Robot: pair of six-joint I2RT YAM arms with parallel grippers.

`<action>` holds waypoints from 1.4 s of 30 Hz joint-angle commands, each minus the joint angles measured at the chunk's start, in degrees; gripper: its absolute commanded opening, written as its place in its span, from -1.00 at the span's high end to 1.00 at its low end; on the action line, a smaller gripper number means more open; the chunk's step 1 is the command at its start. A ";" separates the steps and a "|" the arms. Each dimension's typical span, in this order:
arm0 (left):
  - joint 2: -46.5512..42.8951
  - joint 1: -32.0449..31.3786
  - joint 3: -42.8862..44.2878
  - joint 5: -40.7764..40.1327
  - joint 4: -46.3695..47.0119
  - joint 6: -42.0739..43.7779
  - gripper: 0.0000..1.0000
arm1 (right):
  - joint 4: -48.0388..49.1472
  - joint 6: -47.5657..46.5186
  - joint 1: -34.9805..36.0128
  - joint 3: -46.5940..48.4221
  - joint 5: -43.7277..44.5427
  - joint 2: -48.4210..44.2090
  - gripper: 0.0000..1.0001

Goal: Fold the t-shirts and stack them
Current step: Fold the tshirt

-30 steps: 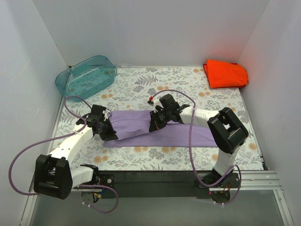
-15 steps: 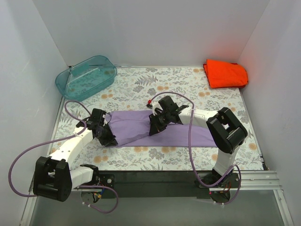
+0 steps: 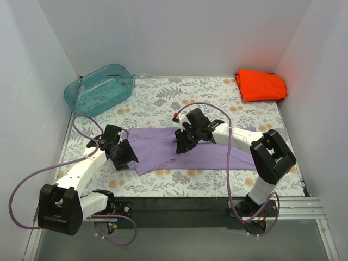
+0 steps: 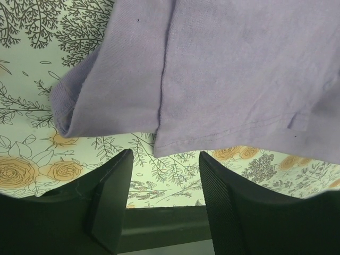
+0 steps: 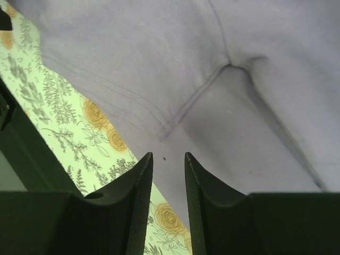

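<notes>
2 t-shirts lie on 1 floral-patterned table [image 3: 163,98]: 1 lavender-purple t-shirt [image 3: 206,152] and 1 orange-red t-shirt [image 3: 261,85]. There is 1 translucent teal tub [image 3: 99,88]. There are 2 robot arms, 1 left arm [image 3: 81,171] and 1 right arm [image 3: 239,136]. There are 2 grippers, 1 left gripper [image 3: 127,156] and 1 right gripper [image 3: 181,143], each with 2 fingers. 2 purple cables [image 3: 228,168] trail from the arms, 1 per arm.
</notes>
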 commanded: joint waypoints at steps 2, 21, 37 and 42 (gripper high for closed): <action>-0.13 -0.12 1.36 0.51 0.54 -0.80 -0.11 | -3.16 -1.35 -0.18 -1.48 9.80 -3.71 0.25; 18.31 1.55 15.85 -9.13 14.16 3.77 0.04 | 5.00 9.90 -46.48 -15.29 16.89 -21.48 -0.02; 35.90 7.70 20.34 -13.90 16.09 4.82 0.29 | 20.30 14.12 -62.49 -14.23 1.49 -0.56 0.02; 39.67 9.11 21.21 -13.29 16.27 5.00 0.31 | 23.38 16.49 -65.48 -13.36 0.87 4.36 0.02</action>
